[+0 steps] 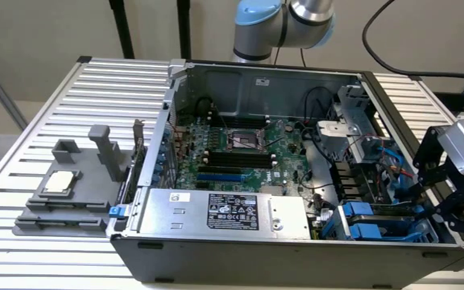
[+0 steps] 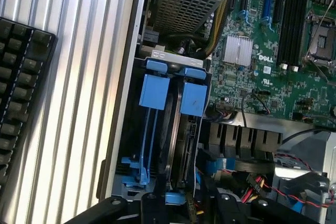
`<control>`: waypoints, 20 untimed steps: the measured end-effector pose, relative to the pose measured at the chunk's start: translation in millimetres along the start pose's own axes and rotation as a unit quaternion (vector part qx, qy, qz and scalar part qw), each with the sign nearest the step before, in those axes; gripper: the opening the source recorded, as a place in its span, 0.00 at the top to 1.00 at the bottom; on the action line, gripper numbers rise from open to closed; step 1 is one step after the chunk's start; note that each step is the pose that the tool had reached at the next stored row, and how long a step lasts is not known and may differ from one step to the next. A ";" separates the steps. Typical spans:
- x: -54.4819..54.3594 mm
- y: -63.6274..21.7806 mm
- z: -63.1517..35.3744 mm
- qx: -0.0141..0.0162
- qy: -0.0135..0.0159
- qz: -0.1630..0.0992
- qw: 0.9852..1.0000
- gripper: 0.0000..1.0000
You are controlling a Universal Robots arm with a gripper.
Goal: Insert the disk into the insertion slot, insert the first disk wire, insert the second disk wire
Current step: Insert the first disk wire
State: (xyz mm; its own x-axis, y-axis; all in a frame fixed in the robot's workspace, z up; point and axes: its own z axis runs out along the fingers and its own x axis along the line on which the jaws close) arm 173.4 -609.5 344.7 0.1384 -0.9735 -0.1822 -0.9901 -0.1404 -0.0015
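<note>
An open computer case (image 1: 296, 181) lies on a ribbed metal bench (image 1: 46, 103). The hand (image 1: 434, 202) hangs over the case's corner at the exterior view's right, just above the drive cage (image 2: 202, 129). Its black fingers (image 2: 149, 203) stand half open; whether they have hold of anything I cannot tell. In the wrist view the blue end of a drive tray lies between them.

The disk (image 2: 184, 150) sits in the cage, seen edge-on, in the bay nearer the motherboard (image 2: 273, 51). The broad blue tab of its frame is at the end away from the hand. Just beside it, in the bay nearer the case's outer wall, sits an empty blue carrier (image 2: 155, 93) with two thin rails.

Red, black and yellow wires (image 2: 257, 184) lie near the hand, on the motherboard side of the cage, with a blue cable (image 2: 296, 199) beside them. Whether any wire is plugged into the disk I cannot tell.

The silver power supply (image 1: 224, 211) with its black label sits along the case's front edge, beside the cage. Outside the case, a black keyboard (image 2: 21, 103) rests on the bench. At the exterior view's left stands a grey holder (image 1: 70, 199) with a square chip (image 1: 58, 183) on it.
</note>
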 end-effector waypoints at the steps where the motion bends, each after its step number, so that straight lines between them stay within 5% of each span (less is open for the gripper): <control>1: 0.0 -0.2 0.0 0.000 -0.001 -0.001 1.000 0.61; 5: 0.0 -0.2 0.0 0.000 -0.006 -0.006 1.000 0.63; 6: 0.0 -0.2 0.0 -0.001 -0.006 -0.008 1.000 0.71; 20: 0.1 -0.2 -0.3 -0.004 -0.007 -0.024 1.000 0.84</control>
State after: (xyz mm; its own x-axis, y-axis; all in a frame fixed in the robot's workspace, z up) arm 173.6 -609.7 345.0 0.1854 -0.9629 -0.1960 -0.9821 -0.1884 -0.0036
